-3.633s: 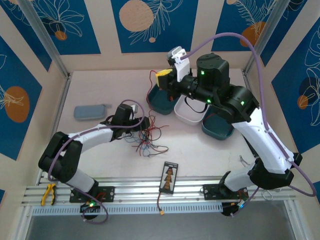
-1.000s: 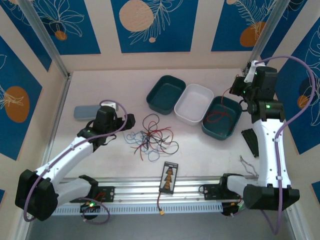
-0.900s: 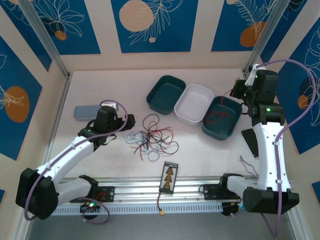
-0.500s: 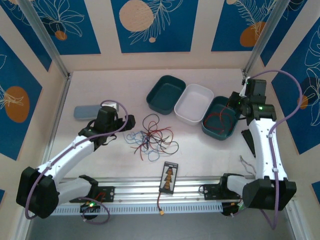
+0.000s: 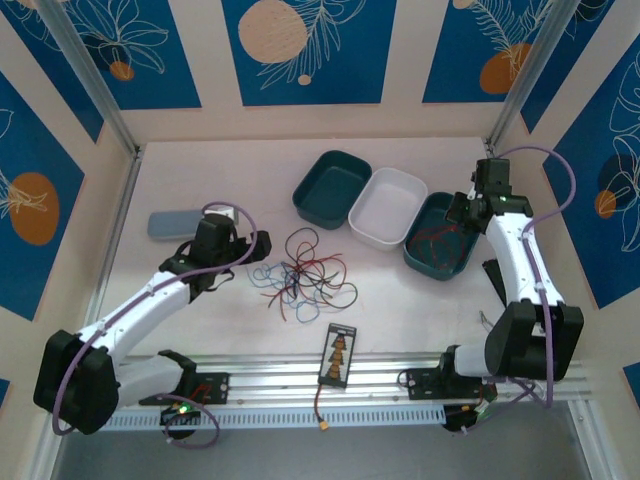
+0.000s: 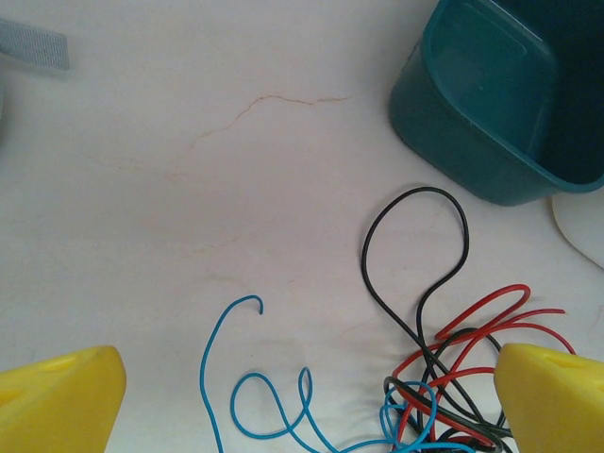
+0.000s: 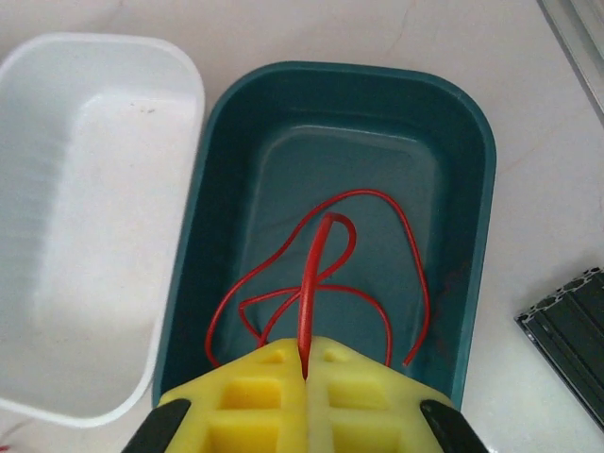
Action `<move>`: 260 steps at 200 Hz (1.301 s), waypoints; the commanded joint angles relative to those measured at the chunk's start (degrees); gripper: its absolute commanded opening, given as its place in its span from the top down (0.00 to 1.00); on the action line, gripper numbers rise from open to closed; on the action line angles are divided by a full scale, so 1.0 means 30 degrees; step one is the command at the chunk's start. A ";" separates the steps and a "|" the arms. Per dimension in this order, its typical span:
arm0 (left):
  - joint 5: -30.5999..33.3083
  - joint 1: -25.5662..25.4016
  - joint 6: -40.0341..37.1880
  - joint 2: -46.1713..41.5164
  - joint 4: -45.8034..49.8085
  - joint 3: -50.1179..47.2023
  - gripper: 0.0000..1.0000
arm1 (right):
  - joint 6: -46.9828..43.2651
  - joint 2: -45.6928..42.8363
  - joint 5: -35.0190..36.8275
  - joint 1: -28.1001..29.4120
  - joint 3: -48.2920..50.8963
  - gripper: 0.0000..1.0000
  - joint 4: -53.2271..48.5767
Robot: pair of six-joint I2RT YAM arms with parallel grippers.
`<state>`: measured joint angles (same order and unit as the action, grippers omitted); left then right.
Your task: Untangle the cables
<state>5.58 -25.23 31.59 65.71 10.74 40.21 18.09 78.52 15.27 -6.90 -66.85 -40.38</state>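
Right arm comes down over the far-right teal plastic tray (image 7: 453,170) with one cable.
On the pale bench (image 5: 200,170), the tangle of red, blue and black cables (image 5: 305,275) lies beside my wide-open left gripper (image 5: 250,245). My right gripper (image 7: 305,368), lower than a second ago, pinches a thin red wire (image 7: 326,226) coiled inside the tray: separated, release pending.

Red, blue & blk for the cables (image 5: 305,272) on pale cream counter (image 5: 200,170); one red cable (image 7: 311,283) in right teal tray (image 7: 467,217). Left tray (image 5: 335,188) teal too, mid tray (image 5: 388,208) white. Yellow jaws. White arms (image 5: 140,300) w/ blk joints, lilac hoses (image 5: 540,152). Grey-blue pouch (image 5: 180,222). Walls (image 5: 300,50): blue panels w/ white leaf outlines, orange discs, cream strips betw.
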 commanded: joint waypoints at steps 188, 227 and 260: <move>-0.0191 0.0263 0.0357 0.0116 -0.0176 -0.0416 0.00 | -0.0904 0.8004 0.0132 0.0427 -0.1279 0.94 0.2013; -0.0076 0.0269 0.0313 0.0069 -0.0095 -0.0460 0.00 | -0.0772 0.7143 0.1196 0.1109 -0.2367 0.76 0.0766; 0.0295 0.0264 0.0293 -0.0074 0.0218 -0.0334 0.00 | -0.0655 0.5868 0.2588 0.1637 -0.3186 0.65 -0.0717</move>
<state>5.21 -25.12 32.49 66.17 10.15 39.35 15.62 100.88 18.92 -3.03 -73.65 -37.43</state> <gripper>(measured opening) 0.998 0.332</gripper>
